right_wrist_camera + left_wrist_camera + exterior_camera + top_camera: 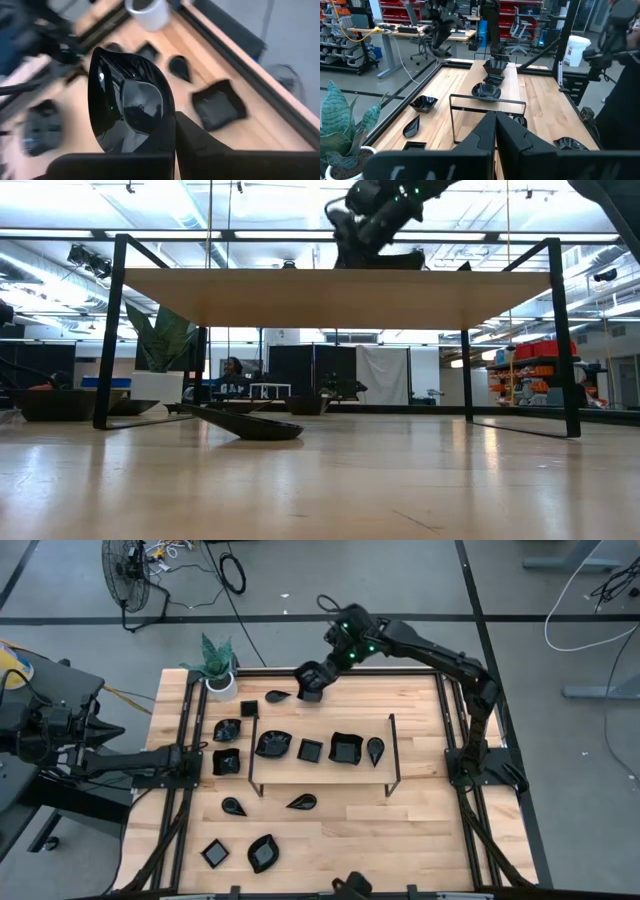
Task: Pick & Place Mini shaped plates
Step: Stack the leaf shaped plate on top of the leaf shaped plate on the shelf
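Right gripper clamped on leaf plate, airborne above worktop's far edge; square plate just beneath. Left gripper parked, fingers together.

Fourteen small black plates in all — thirteen on the desk, one held in the right pincer — alongside one potted plant, one thin wire frame and two robot arms.
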Robot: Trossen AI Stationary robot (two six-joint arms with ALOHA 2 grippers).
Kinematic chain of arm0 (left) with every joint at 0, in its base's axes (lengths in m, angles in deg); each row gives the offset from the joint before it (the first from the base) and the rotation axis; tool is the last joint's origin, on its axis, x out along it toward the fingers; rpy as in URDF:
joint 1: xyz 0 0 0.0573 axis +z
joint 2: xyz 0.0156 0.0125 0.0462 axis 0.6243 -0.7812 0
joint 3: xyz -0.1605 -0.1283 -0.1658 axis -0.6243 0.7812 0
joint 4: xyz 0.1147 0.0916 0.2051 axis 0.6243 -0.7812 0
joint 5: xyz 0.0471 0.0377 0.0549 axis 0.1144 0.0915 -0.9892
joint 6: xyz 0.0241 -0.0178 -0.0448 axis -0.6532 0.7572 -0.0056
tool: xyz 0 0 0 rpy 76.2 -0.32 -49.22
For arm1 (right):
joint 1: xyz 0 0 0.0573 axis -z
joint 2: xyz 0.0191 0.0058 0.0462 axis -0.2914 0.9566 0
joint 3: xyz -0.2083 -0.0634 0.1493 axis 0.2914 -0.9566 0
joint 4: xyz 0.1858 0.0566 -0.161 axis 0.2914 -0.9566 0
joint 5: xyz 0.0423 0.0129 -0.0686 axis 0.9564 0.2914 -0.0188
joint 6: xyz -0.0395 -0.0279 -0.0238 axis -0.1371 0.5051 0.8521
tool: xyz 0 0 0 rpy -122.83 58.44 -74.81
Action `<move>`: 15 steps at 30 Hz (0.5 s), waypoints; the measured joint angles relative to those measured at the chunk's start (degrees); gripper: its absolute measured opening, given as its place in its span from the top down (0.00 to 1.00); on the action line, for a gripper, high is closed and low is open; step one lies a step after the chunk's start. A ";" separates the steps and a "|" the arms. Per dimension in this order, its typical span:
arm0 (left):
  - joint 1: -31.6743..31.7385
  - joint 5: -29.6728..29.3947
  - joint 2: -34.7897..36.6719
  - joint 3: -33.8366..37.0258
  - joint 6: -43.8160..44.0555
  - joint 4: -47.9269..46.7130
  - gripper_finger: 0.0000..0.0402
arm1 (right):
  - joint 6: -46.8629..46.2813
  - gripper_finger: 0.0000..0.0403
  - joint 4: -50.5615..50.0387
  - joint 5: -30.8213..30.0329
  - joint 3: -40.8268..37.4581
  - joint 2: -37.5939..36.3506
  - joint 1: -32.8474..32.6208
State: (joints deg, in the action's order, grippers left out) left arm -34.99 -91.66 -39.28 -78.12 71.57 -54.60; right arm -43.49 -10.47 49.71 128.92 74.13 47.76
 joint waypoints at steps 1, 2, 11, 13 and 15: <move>-0.02 0.00 0.00 0.00 0.02 0.00 0.95 | -0.09 1.00 -0.08 1.04 0.81 0.00 -0.35; -0.02 0.00 0.00 0.00 0.00 0.00 0.95 | -0.08 1.00 -0.05 1.95 1.62 0.00 -0.83; -0.02 0.00 0.00 0.00 -0.02 -0.02 0.95 | 3.58 1.00 5.17 15.56 4.74 0.00 -4.31; -0.02 -0.02 0.00 0.00 0.01 -0.02 0.95 | 5.30 1.00 5.77 16.80 4.74 0.00 -5.06; -0.02 0.00 0.00 0.00 -0.02 -0.01 0.95 | 7.61 1.00 6.16 16.92 4.74 0.00 -5.73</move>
State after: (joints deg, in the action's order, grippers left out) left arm -35.00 -91.66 -39.28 -78.12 71.55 -54.60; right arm -35.88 -4.32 66.63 133.66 74.13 42.03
